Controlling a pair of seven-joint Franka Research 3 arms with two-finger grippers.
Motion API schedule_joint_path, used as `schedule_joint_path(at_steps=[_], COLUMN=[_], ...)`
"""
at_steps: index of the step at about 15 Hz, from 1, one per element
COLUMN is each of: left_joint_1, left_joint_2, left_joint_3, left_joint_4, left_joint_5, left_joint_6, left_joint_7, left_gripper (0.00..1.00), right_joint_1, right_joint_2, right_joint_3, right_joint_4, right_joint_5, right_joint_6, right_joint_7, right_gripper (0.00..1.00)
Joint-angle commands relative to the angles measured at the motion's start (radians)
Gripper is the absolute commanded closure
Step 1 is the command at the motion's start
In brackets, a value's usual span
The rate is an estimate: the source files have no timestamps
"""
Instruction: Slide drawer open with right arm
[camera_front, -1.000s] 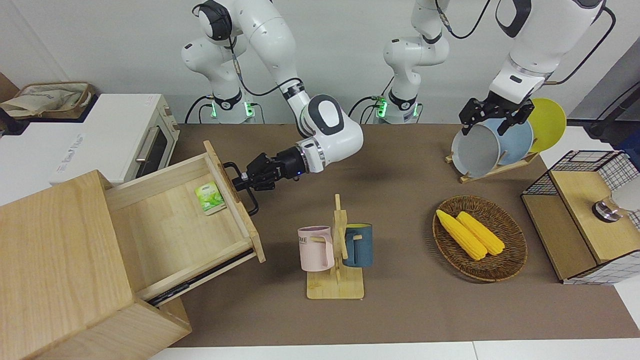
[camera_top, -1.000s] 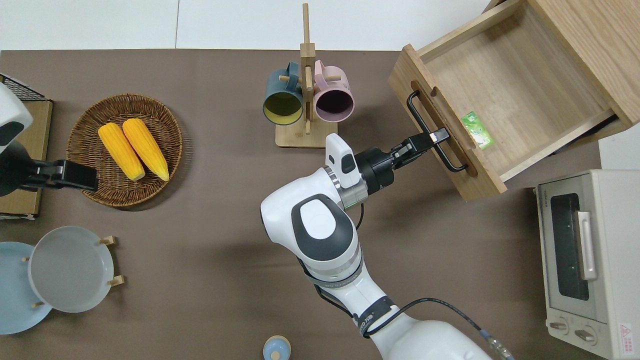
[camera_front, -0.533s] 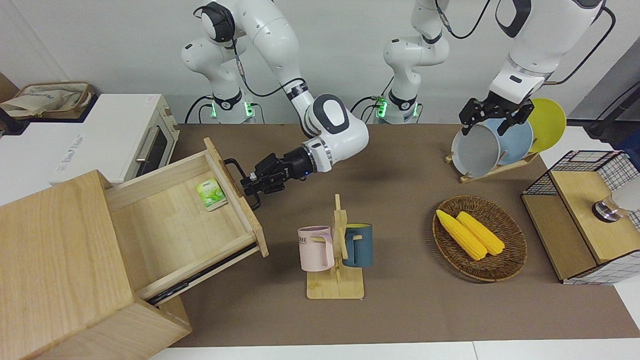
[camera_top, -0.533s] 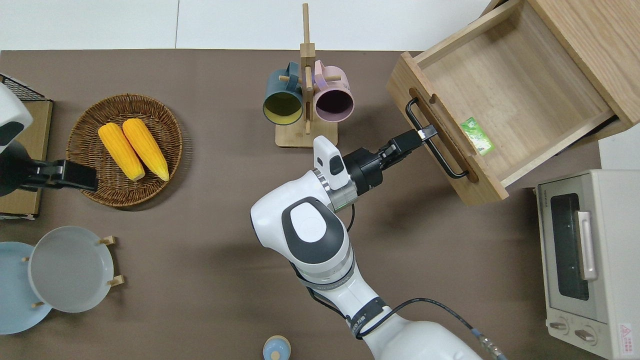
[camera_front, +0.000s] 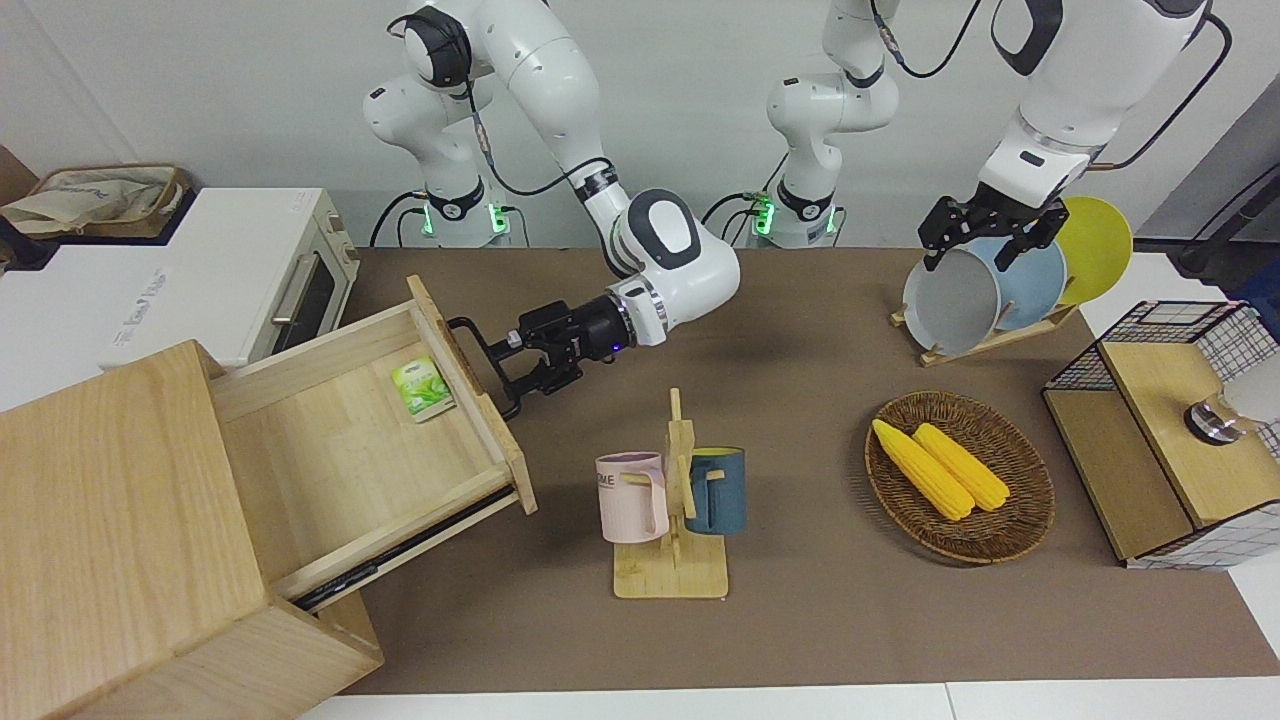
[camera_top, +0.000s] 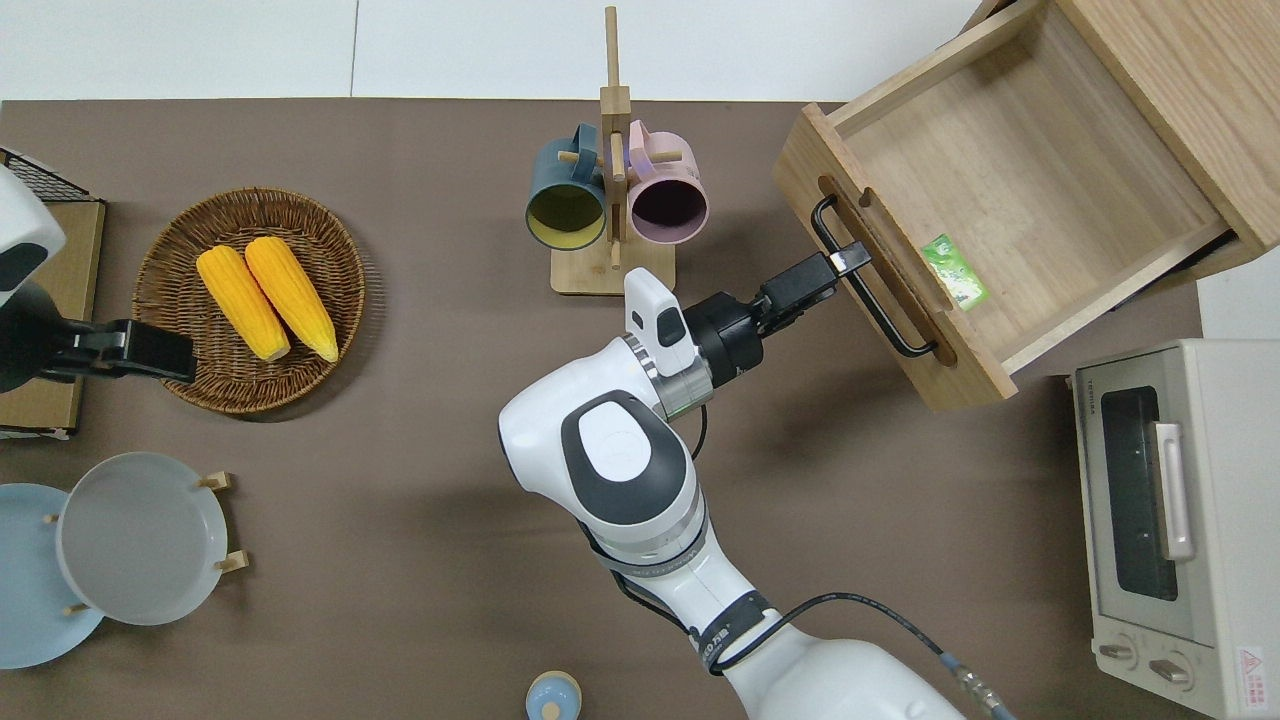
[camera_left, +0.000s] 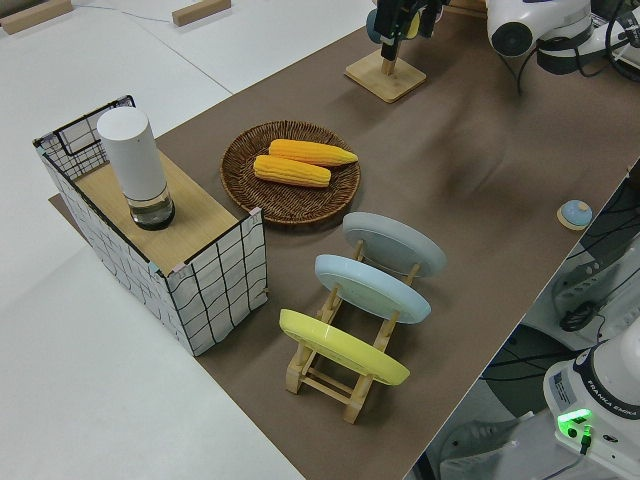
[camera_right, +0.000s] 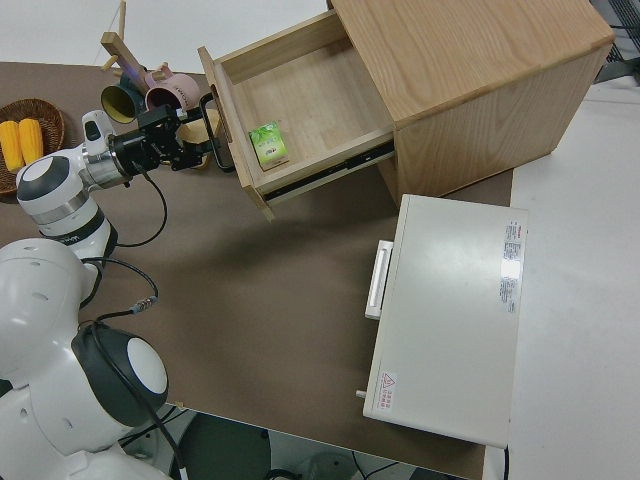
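On the brown table the drawer (camera_front: 360, 450) sits wide open, right gripper (camera_front: 515, 362) spread around its handle (camera_front: 480, 366), could snag backing out.

We see a brown table (camera_front: 820, 330) on white floor (camera_left: 80, 380), a plain white wall (camera_front: 720, 90) at 12 o'clock.

2 robot arms (camera_front: 660, 250), 2 corn cobs (camera_front: 940, 465), 2 mugs (camera_front: 632, 497), 3 plates (camera_left: 365, 315), 1 wicker basket (camera_front: 1020, 530), 1 drawer (camera_top: 1010, 190), 1 toaster oven (camera_top: 1165, 520), 1 green packet (camera_top: 953, 266).
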Motion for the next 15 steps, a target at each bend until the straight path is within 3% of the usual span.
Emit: schedule_joint_path(at_steps=[1,5,10,12,15], left_joint_1=[0.004,0.004,0.004,0.004,0.004], left_joint_2=[0.011,0.011,0.011,0.011,0.011], left_joint_3=[-0.006,-0.006,-0.006,-0.006,-0.006], left_joint_4=[0.024,0.024,0.026,0.024,0.024], left_joint_5=[0.017,0.017,0.017,0.017,0.017], left_joint_6=[-0.02,-0.02,-0.02,-0.02,-0.02], left_joint_7=[0.01,0.01,0.01,0.01,0.01], left_gripper=[0.01,0.01,0.01,0.01,0.01], right_joint_1=[0.002,0.021,0.015,0.005,-0.014], right_joint_2=[0.014,0.013,0.001,-0.015,-0.09], right_joint_3=[0.002,0.002,0.018,0.017,0.017], right_joint_4=[0.073,0.139,0.265,0.286,0.286], right_joint_5=[0.036,0.101,0.268,0.351,0.44], right_joint_6=[0.008,0.006,0.006,0.005,0.008], right_joint_7=[-0.05,-0.08,-0.078,-0.074,-0.075], right_gripper=[0.015,0.015,0.017,0.017,0.017])
